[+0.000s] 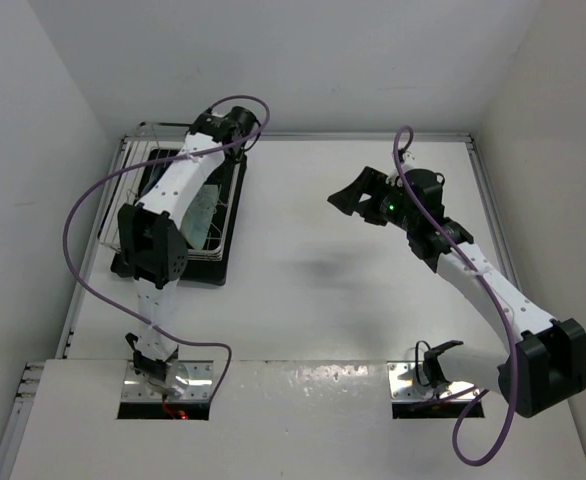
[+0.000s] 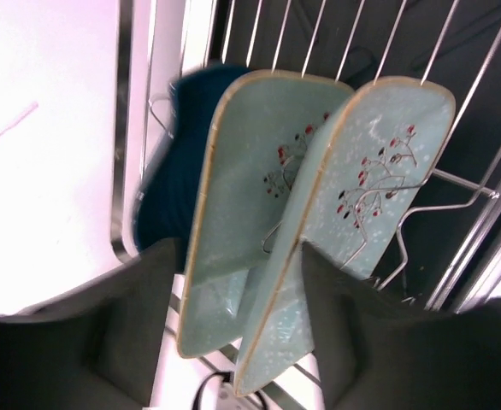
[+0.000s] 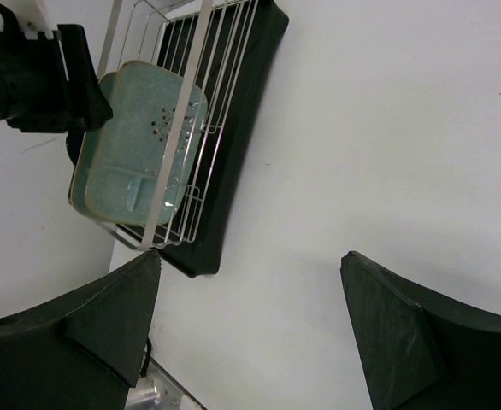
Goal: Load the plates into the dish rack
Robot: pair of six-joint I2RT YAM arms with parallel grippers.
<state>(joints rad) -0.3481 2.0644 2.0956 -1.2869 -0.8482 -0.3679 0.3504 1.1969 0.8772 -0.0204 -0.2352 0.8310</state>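
Note:
The dish rack [image 1: 135, 160] stands on its black drip tray [image 1: 173, 272] at the far left. In the left wrist view two mint-green plates, one on the left [image 2: 242, 171] and one on the right [image 2: 379, 171], stand on edge between the prongs. The dark blue plate [image 2: 169, 171] stands behind them. My left gripper [image 2: 240, 248] is open, with its fingers on either side of the mint plates' lower edges. My right gripper [image 3: 250, 256] is open and empty above bare table, right of the rack [image 3: 225, 102]. The mint plates also show in the right wrist view [image 3: 139, 145].
White walls close in on the left, back and right. The left arm [image 1: 188, 180] lies over the rack. Purple cables [image 1: 83, 250] loop off both arms. The white table [image 1: 313, 290] spreads between the rack and the right arm.

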